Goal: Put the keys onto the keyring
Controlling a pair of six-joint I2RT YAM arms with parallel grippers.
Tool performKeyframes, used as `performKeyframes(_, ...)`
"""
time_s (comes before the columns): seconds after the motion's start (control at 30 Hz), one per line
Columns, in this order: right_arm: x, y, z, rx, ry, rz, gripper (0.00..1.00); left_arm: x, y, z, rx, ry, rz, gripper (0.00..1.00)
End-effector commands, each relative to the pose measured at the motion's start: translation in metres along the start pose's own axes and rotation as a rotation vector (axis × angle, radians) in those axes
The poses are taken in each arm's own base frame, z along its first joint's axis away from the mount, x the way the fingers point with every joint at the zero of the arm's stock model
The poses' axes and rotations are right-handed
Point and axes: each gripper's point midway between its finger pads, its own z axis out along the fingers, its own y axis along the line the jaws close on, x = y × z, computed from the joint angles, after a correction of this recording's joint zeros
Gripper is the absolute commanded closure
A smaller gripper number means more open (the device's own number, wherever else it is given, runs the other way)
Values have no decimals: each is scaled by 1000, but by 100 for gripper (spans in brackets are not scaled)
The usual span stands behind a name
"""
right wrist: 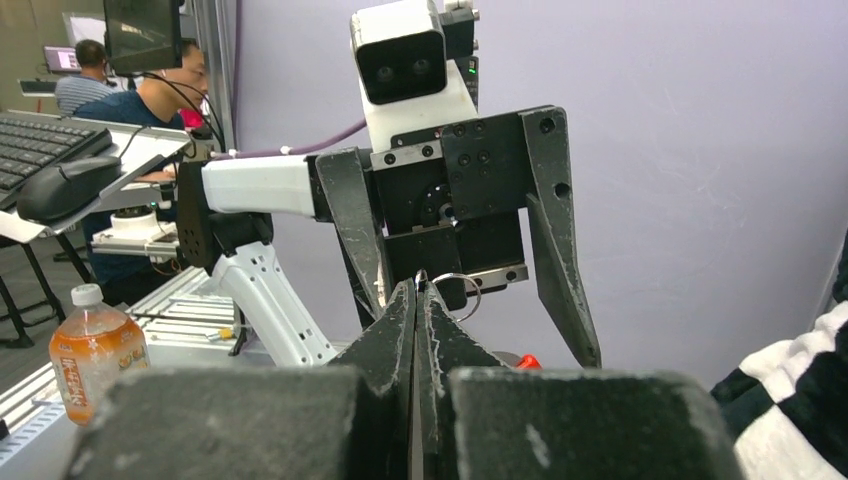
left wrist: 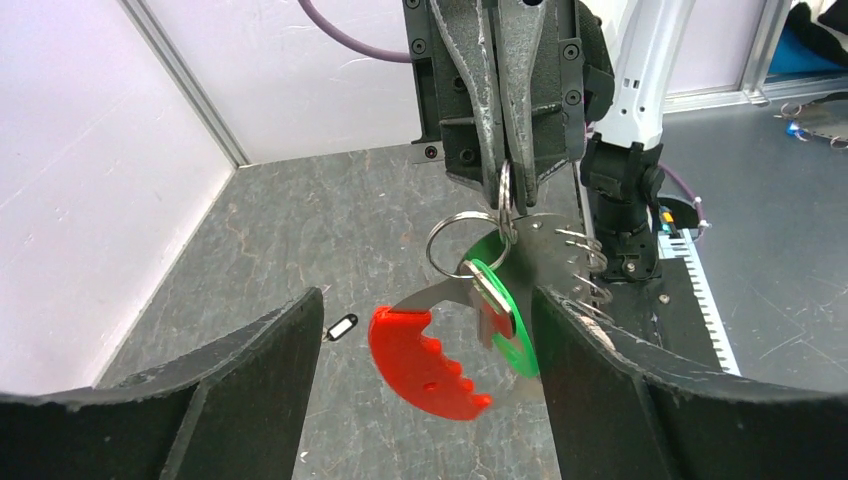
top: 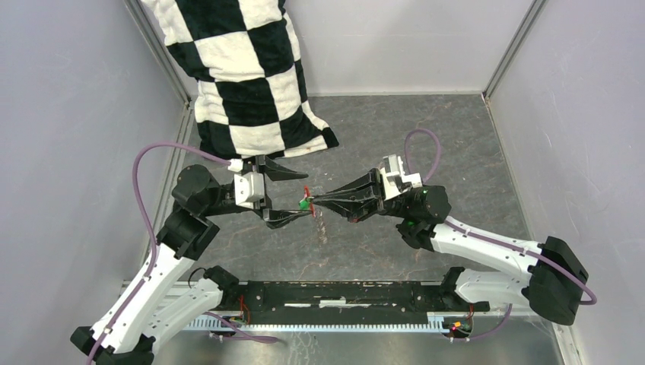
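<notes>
The keyring (left wrist: 463, 243) hangs in the air from its thin ring, with my right gripper (top: 316, 199) shut on the ring's top. Its red plastic piece (left wrist: 425, 362) dangles below on a grey metal strip. A key with a bright green tag (left wrist: 507, 322) hangs from the same ring. My left gripper (left wrist: 428, 298) stands open around the hanging bunch, one finger (left wrist: 240, 390) on each side, one touching the green tag. The other key, with a black tag and white label (left wrist: 342, 327), lies on the grey floor. The right wrist view shows my shut right gripper (right wrist: 420, 290), the ring (right wrist: 462, 295) and a red tip (right wrist: 528, 361).
A black-and-white checkered cloth (top: 243, 76) hangs at the back left. White walls close in the grey floor (top: 426, 137). Spare rings (left wrist: 590, 262) sit by the front rail (top: 342, 293). An orange drink bottle (right wrist: 95, 355) stands outside the cell.
</notes>
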Motion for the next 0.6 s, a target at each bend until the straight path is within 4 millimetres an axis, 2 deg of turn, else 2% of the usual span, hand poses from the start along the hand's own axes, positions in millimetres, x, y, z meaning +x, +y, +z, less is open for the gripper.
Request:
performKeyframes(0.0,-37,4,9,-19,-135,-49,100,-11,-2,3,13,-43,-28,19)
performKeyframes(0.2,-30,3,9,-22,-118,-26,100,-15,3,1,-23,-48,-22,19)
performKeyframes(0.37,-26,5,1,-3,-105,-15,100,-25,2,-6,-29,-38,93,22)
performKeyframes(0.57,-9,11,4,-55,-18,64,100,-30,-13,-8,67,-32,152,40)
